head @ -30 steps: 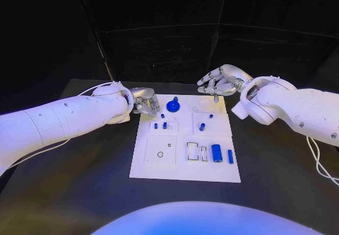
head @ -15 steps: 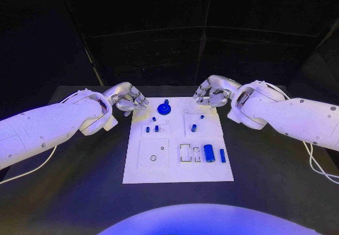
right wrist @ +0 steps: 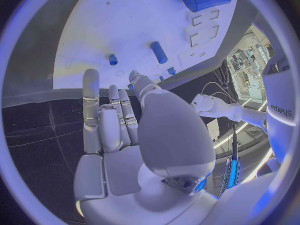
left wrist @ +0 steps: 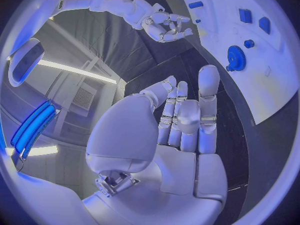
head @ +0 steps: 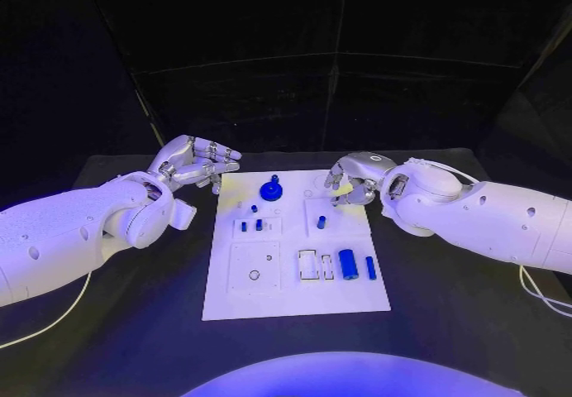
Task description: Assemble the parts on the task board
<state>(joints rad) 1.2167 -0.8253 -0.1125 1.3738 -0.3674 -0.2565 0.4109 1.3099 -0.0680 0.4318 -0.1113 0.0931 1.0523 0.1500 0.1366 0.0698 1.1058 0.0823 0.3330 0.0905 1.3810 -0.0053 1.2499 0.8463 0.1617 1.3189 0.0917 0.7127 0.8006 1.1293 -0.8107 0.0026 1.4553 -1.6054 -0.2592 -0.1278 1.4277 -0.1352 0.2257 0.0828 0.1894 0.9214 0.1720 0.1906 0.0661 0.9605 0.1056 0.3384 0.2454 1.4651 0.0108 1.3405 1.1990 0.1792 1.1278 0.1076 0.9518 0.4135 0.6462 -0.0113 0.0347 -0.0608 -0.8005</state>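
hovering my left robot hand (head: 191, 161) and right robot hand (head: 353, 178) beside the task board (head: 296, 294), both part closed with nothing in them.

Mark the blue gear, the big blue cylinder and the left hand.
blue gear (head: 272, 192), head view, disc face.
big blue cylinder (head: 348, 264), head view, mid-body.
left hand (head: 191, 162), head view, palm.

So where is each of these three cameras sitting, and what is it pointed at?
Head view: on the robot's head, looking down at the board; both arms reach in, left hand, right hand.
Left wrist view: behind the left hand, facing the board's edge and the right hand.
Right wrist view: behind the right hand, facing the board.
All three share the board; the gear shows in two.
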